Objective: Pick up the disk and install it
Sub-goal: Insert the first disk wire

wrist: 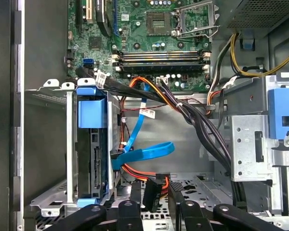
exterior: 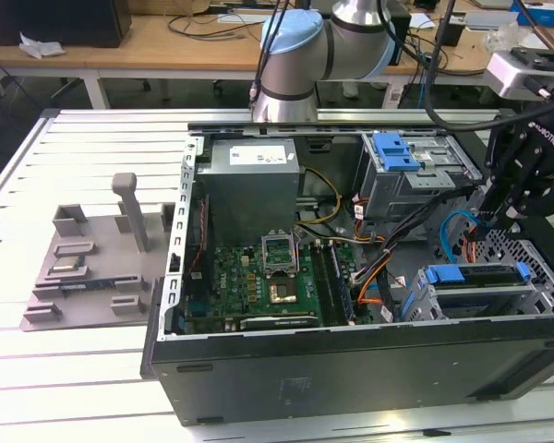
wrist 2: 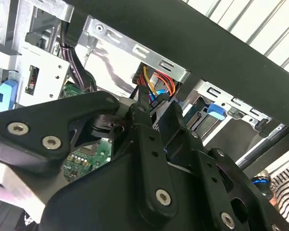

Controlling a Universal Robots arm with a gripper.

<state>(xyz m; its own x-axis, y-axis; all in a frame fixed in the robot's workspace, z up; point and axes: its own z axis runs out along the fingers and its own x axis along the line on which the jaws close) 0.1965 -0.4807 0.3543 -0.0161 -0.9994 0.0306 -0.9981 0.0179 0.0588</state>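
Exterior view first: one arm (exterior: 323, 46) leans over the open computer case (exterior: 351, 369). Its gripper (exterior: 491, 221) hangs above the cable plugs beside the drive cage at the exterior view's right, where the one disk (exterior: 475, 275) sits slotted in. There's one grey power supply (exterior: 249, 175) and more than one blue latch (exterior: 394, 152).

Second wrist view now: two fingers (wrist 2: 144, 125), jaws slightly parted, gripping nothing.

First wrist view: the disk (wrist: 94, 159) stands on edge in its cage, with one blue cable (wrist: 144, 154) just beside it.

Pale slatted metal table (exterior: 65, 378), cluttered wooden workbench (exterior: 148, 46) behind it
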